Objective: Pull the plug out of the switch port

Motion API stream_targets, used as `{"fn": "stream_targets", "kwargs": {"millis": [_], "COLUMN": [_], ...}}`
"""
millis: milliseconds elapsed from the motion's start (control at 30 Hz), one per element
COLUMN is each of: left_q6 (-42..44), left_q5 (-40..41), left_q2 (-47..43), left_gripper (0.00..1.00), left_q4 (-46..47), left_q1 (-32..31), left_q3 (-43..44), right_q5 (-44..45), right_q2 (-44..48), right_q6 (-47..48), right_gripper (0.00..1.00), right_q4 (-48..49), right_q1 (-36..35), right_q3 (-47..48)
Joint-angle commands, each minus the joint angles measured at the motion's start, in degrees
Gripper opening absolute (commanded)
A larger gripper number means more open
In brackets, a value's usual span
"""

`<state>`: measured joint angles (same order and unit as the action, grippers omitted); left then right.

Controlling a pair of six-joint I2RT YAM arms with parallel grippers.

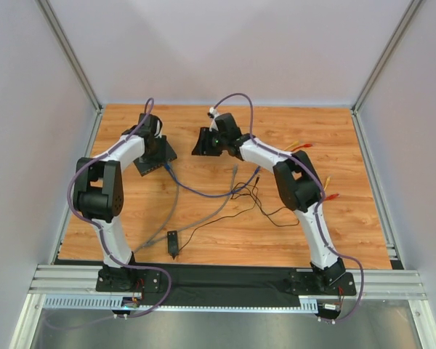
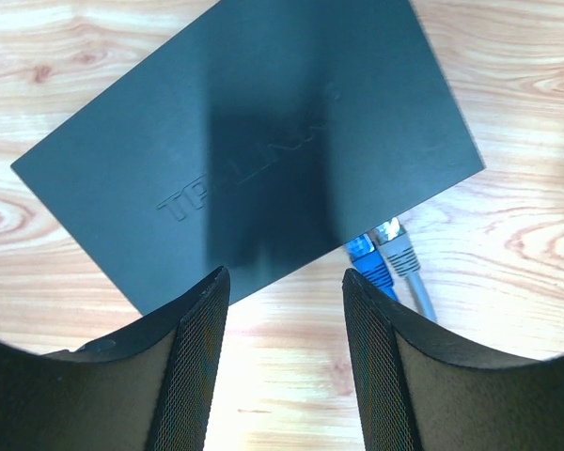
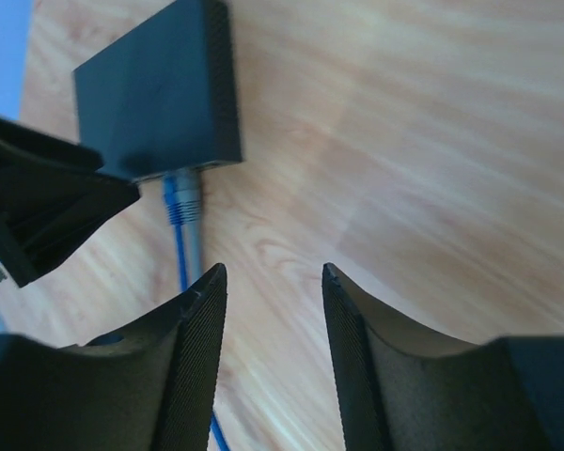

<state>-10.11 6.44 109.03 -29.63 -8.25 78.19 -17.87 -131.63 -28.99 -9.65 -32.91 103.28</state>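
Where the overhead camera looks down, the switch lies flat on the wooden tabletop. The left end effector is right above it and the right end effector is near the switch's right side. A blue cable trails from the switch off to the right and a grey cable toward the arm bases, and a small black adapter lies well apart from it.

In the left wrist view, the left end effector is spread wide and grips nothing, over the switch's port edge. A blue plug and a grey plug sit side by side in that edge.

In the right wrist view, the right end effector is likewise released and empty, over bare wood near the switch, where the blue plug is seated.
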Motion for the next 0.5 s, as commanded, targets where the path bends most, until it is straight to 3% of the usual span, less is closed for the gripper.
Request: {"fn": "stream_targets", "kwargs": {"millis": [0,233,467], "left_q6": [-0.52,-0.79,-0.79], "left_q5": [-1.51,-2.22,-2.57], "left_q2": [-3.13,-2.42,-2.33], "left_gripper": [0.60,0.60,0.60], "left_q4": [2.03,2.29,2.56], "left_q1": [0.95,1.66,1.75], "left_q3": [-0.85,-0.94,-0.94], "right_q5": [-10.25,-13.16,-11.66], "right_q2": [-5.38,-13.46,-16.72], "right_q6": [-7.03,-13.45,-15.30], "right_gripper": [0.45,0.42,0.42], "right_q4": [8.49,12.03,12.19], "right_q1": [-2.07,-4.62,-5.77], "right_q3": [4.11,13.59,16.07]}}
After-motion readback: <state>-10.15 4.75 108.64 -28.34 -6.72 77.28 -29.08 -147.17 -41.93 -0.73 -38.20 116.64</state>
